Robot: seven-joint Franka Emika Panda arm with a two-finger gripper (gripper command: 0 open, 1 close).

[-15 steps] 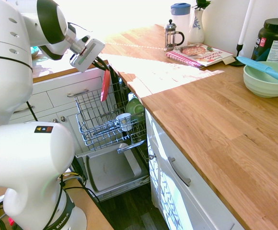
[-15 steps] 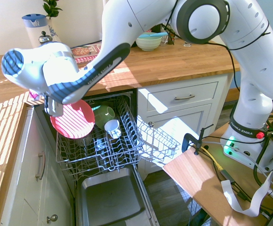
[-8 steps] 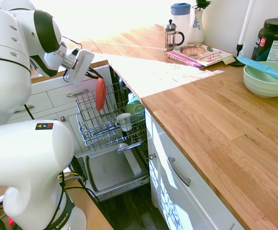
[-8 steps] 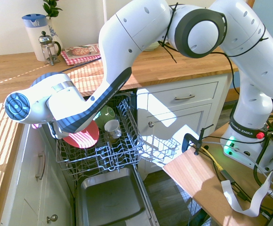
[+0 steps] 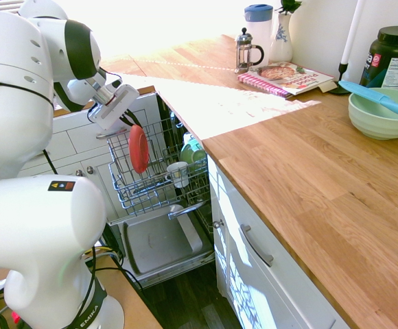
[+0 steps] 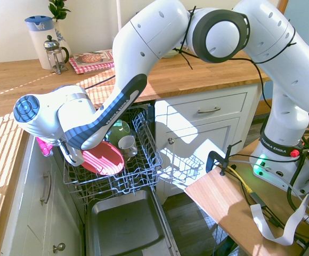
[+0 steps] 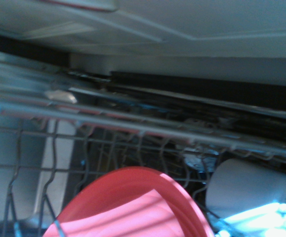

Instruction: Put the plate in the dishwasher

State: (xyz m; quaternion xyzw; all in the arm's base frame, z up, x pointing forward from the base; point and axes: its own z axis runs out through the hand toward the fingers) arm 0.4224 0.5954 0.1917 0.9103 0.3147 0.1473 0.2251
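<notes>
the open door panel [image 5: 159, 241] of the dishwasher [image 5: 161, 199] is lying flat and low, nearest to the floor. above it the wire rack [image 5: 154, 171] is standing pulled out, between white cabinets [image 6: 210, 120].

the end effector [image 5: 122, 118] is reaching down into the rack and is gripping the plate [image 5: 138, 148] at its upper rim. the plate is pink-red and is standing almost on its edge inside the rack, tilted a little, on the side of the rack near the drawers. in the second exterior view the plate [image 6: 103, 158] is showing its round face, low among the wires. in the wrist view the plate [image 7: 128, 207] is filling the lower part, with the rack wires behind it.

just beside the plate a white cup [image 5: 178, 173] is sitting in the rack, and a green cup [image 5: 194, 152] is sitting further in, near the dark opening.

on the wooden tabletop [image 5: 309, 178] a pale green bowl [image 5: 381, 113] is standing with a blue tool [image 5: 381, 99] across it, well apart from the dishwasher. further back a book [image 5: 285, 77], a coffee press [image 5: 248, 51], a white jug [image 5: 259, 22] and a vase [image 5: 281, 38] are standing near the wall.
</notes>
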